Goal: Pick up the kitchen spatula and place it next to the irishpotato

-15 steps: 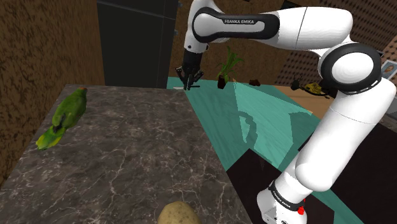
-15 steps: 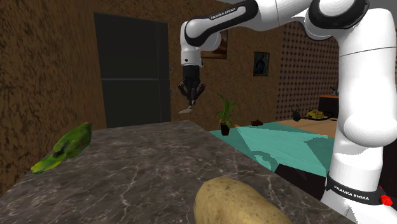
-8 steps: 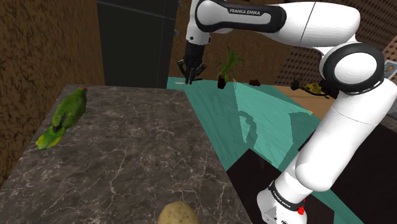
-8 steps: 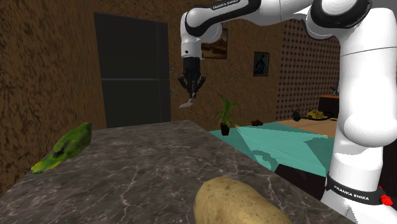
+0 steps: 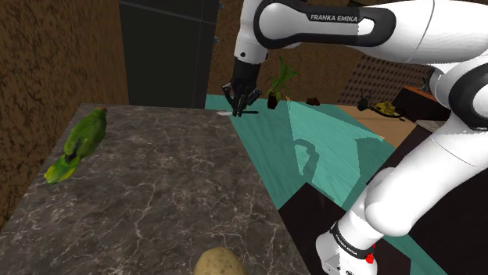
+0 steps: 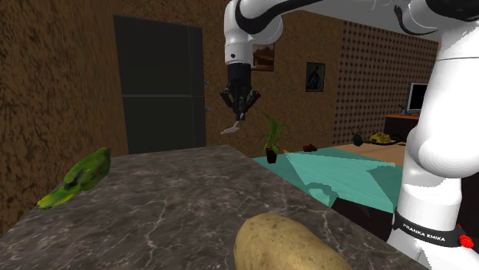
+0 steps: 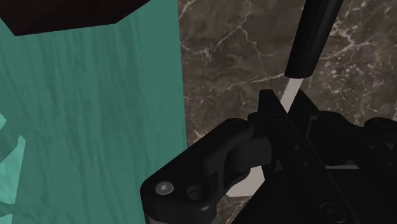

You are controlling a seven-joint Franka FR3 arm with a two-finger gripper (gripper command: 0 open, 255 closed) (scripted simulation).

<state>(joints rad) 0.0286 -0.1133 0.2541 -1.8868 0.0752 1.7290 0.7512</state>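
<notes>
A white robot arm reaches over a dark marbled bench [image 5: 156,187]. Its black gripper [image 5: 241,104] is closed on the spatula [image 6: 230,128] and holds it in the air, clear of the surface, above the bench's far corner on the shoulder view's right. The potato [image 5: 220,263] lies at the bench's near edge, well apart from the gripper. A green object [image 5: 77,145] lies near the edge on the shoulder view's left.

The step in hand looks like the carry. To do it well, the arm should bring the spatula across the bench toward the near edge. It should then lower it onto bare marble just beside the potato without nudging it, since a rounded potato may roll. The grip should loosen only once the spatula rests on the surface.

The spatula's long axis runs from a pale blade to a black handle [image 7: 314,38]. In the second exterior view the blade hangs below the gripper, slanting down toward that view's left. In the wrist view the handle points away over the bench, and the pale neck is clasped in the gripper.
</notes>
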